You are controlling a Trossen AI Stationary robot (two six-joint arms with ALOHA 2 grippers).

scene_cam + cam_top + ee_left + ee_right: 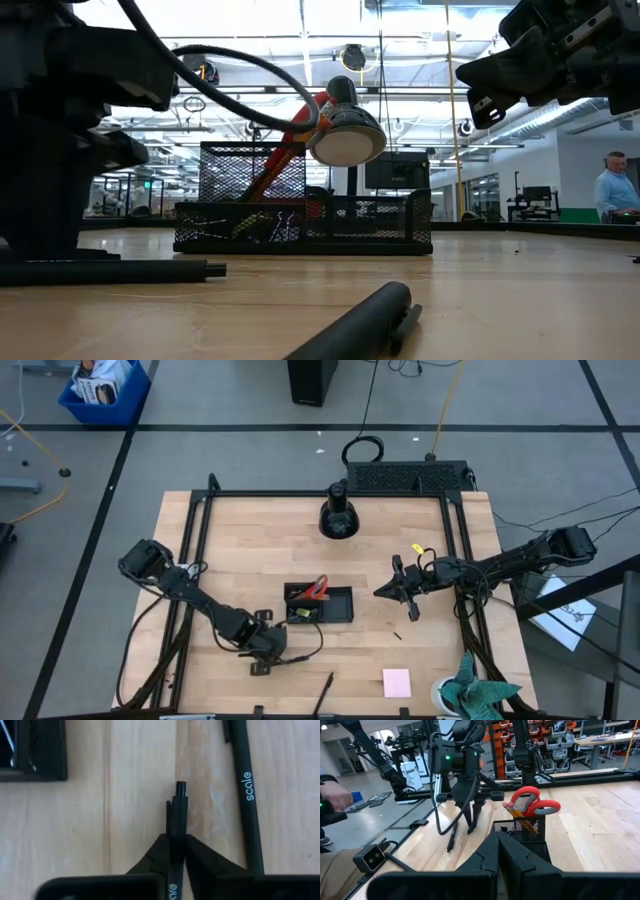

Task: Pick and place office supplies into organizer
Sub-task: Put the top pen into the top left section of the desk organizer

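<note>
Pale wood planks form the counter [420, 660] where we work. Our left hand [176, 851] sits low near the front edge, pinching a dark pen [176, 815] flat against the wood; a second pen [246, 795] lies just beside it. The organizer [320, 603] stands mid-counter with red scissors [534, 802] and pencils [516, 816] upright in its cup. Our right hand [397, 589] hovers right of it, fingers pressed together. A pink pad [396, 682] lies near the front
</note>
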